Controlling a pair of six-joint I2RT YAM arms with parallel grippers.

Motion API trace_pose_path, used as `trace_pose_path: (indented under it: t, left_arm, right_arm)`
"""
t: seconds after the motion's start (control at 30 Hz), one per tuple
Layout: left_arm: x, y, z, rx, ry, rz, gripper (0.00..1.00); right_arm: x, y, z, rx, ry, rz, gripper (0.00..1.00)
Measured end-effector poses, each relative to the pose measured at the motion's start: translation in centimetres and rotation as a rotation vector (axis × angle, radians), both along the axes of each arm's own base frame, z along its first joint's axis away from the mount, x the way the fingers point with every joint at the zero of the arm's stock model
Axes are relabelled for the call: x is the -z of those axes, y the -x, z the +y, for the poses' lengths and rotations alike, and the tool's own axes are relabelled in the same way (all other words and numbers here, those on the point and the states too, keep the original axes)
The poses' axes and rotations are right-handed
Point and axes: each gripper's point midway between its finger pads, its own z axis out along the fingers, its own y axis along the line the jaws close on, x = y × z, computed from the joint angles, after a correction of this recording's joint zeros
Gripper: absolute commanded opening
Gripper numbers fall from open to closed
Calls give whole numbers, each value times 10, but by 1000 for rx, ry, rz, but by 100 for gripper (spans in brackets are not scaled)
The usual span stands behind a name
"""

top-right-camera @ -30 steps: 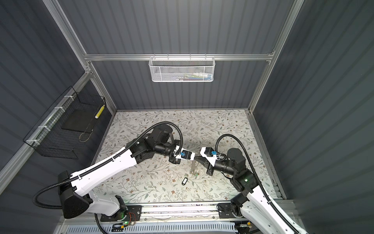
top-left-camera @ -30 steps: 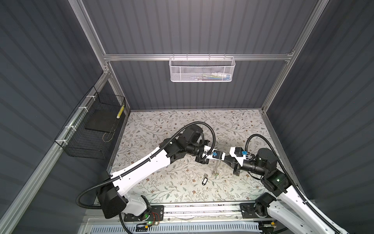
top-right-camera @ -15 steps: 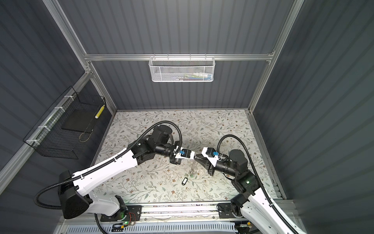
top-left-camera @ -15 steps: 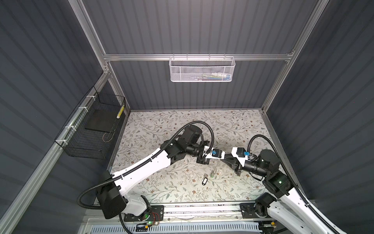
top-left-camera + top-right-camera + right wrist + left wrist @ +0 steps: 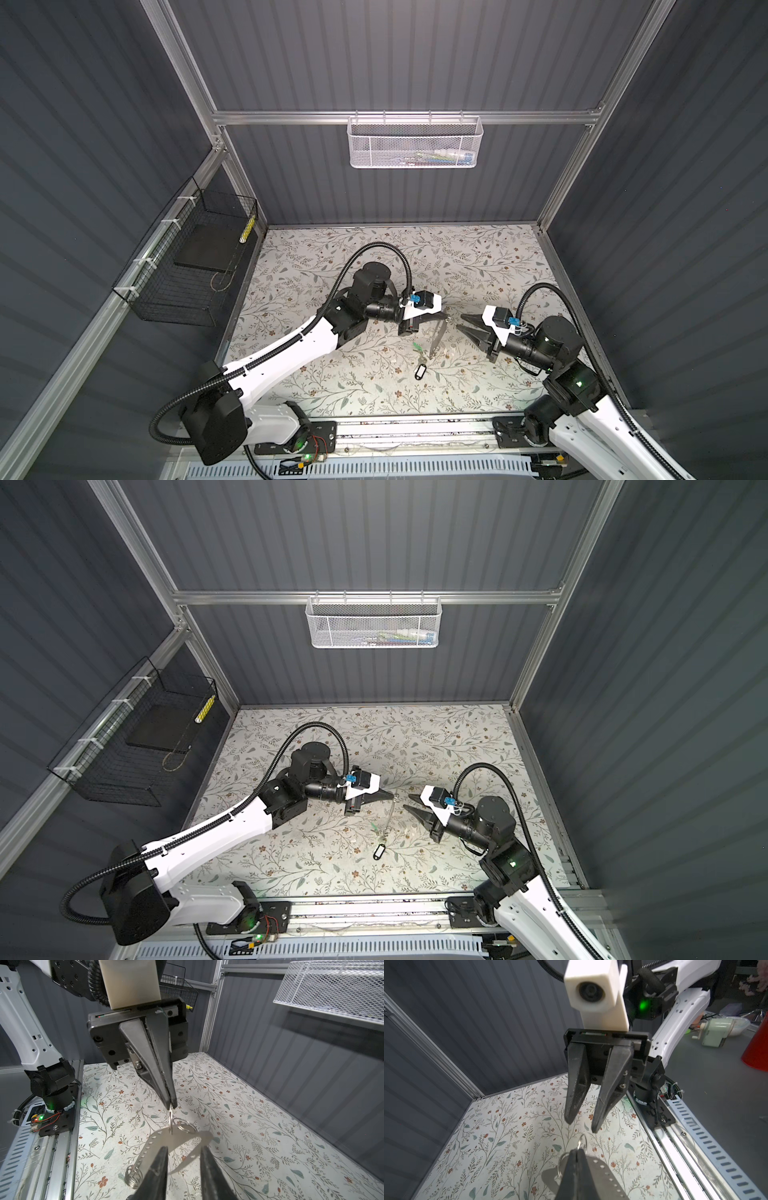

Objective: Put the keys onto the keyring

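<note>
Pinching a small ring (image 5: pixel 170 1114) between closed fingers, the left gripper (image 5: pixel 446 316) is dangling the keyring (image 5: pixel 166 1136) below its tips; the right gripper (image 5: pixel 459 322), fingers parted and empty, is hovering just beside. Keys (image 5: pixel 420 371) are lying underneath.

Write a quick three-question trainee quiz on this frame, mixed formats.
1. True or false: the right end effector grips the keyring.
2. The left end effector pinches: A) a metal ring on the keyring; B) the edge of its slot; C) nothing.
3. Fill in: near the black tag is a patch of light, coloured ___.
Key: 1 false, it is open and clear of the plate; 2 A; 3 green.
</note>
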Motion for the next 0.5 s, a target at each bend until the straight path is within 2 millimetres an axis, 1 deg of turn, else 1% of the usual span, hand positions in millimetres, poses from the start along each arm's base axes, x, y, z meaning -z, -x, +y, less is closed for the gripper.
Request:
trace_pose_path:
  t: [0.2,0.37,0.5]
  left_arm:
    - [-5,-1,-2,-10,48,29,0]
    - [-11,-1,-3,-5,72,36,0]
    - [-12,1,-3,0,80,45,0]
  right_arm:
    - [-3,-2,5,-23,-25,7,22]
    - [-3,0,10,-56,-49,14,21]
    - [-5,0,12,-70,-59,16,20]
